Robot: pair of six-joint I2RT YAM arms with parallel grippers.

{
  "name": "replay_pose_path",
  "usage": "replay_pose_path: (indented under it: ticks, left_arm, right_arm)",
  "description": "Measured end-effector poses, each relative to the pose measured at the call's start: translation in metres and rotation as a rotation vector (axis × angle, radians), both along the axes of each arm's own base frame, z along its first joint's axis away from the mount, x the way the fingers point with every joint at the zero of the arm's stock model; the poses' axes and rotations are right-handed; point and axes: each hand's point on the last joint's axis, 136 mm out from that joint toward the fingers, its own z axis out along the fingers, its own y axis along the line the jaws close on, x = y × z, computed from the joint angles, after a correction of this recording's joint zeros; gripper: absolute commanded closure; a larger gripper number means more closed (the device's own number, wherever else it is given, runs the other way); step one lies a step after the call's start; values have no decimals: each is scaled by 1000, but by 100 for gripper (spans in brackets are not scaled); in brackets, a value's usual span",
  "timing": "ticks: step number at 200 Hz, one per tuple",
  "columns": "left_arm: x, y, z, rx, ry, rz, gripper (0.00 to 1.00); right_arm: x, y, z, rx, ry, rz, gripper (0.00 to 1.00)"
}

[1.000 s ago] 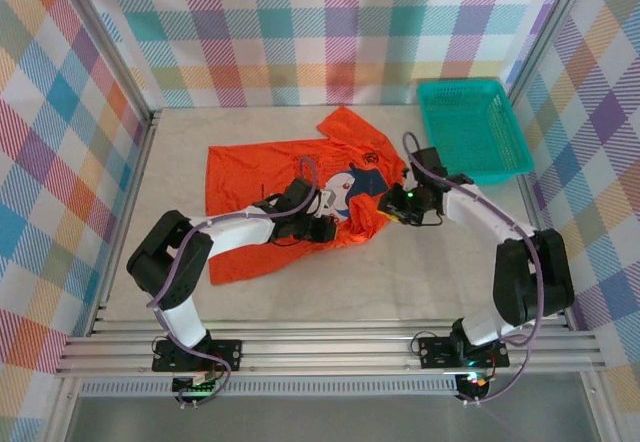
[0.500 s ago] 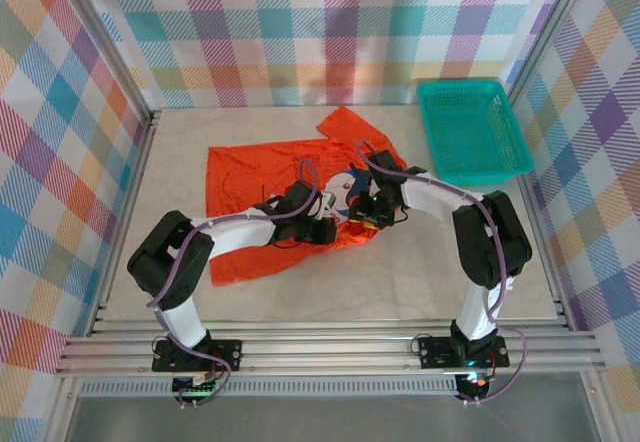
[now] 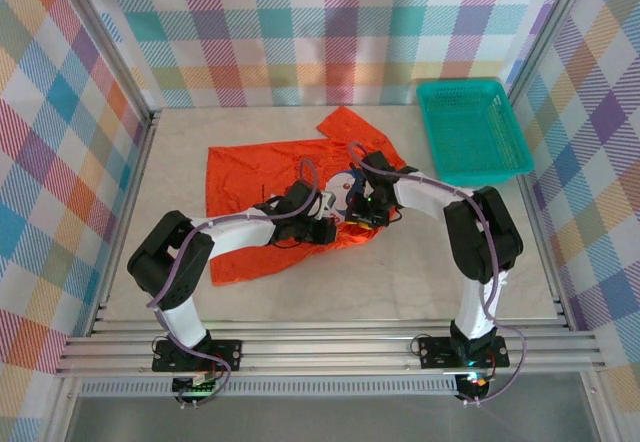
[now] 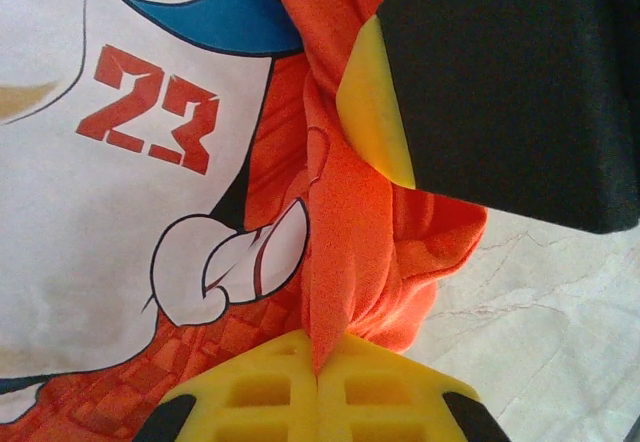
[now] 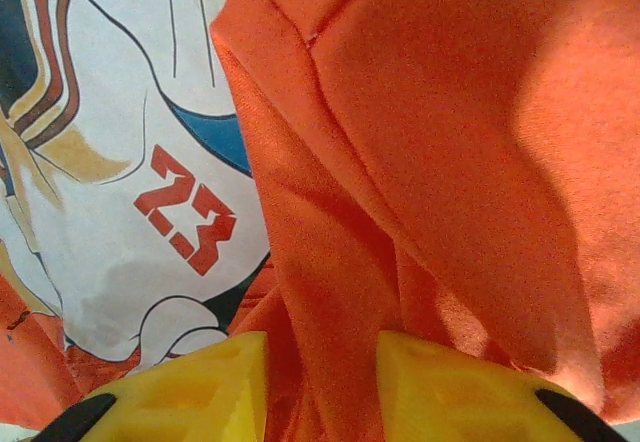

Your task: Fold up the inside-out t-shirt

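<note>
The inside-out t-shirt lies bright orange-red on the table, bunched at its right side, with its white and blue cartoon print showing. My left gripper rests at the shirt's lower right edge. Its yellow pads are shut on a thin ridge of orange cloth. My right gripper sits just right of it, over the print. Its jaws stand apart with a thick fold of the shirt running between them. One right finger shows in the left wrist view.
A teal plastic basket stands at the back right corner. Pale marble tabletop lies bare in front of the shirt. Checked walls close in the back and both sides.
My right gripper has swung left from the shirt's right edge to sit beside the left gripper, and the shirt's right part has bunched inward. The left arm has stayed put.
</note>
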Motion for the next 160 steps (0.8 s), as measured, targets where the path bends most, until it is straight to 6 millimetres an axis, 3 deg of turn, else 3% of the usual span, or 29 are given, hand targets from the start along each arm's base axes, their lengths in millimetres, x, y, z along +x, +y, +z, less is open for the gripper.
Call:
replay_pose_path:
  ticks: [20, 44, 73, 94, 112, 143, 160]
  left_arm:
    - [-1, 1, -2, 5, 3, 2, 100]
    - [-2, 2, -4, 9, 7, 2, 100]
    - [-2, 4, -5, 14, 5, 6, 100]
    - [-1, 4, -5, 18, 3, 9, 100]
    - [0, 5, -6, 23, 0, 13, 100]
    - [1, 6, -6, 26, -6, 17, 100]
    - [3, 4, -3, 15, -17, 18, 100]
  right_arm:
    - [0, 0, 0, -3, -1, 1, 70]
    - [0, -1, -1, -10, -5, 2, 100]
    - [-2, -3, -1, -21, 3, -3, 100]
    - [-6, -5, 9, -19, 2, -2, 100]
    - [-9, -7, 41, 8, -43, 7, 100]
    - [-15, -10, 134, 147, -211, 16, 100]
    - [-21, -23, 171, 216, -270, -1, 100]
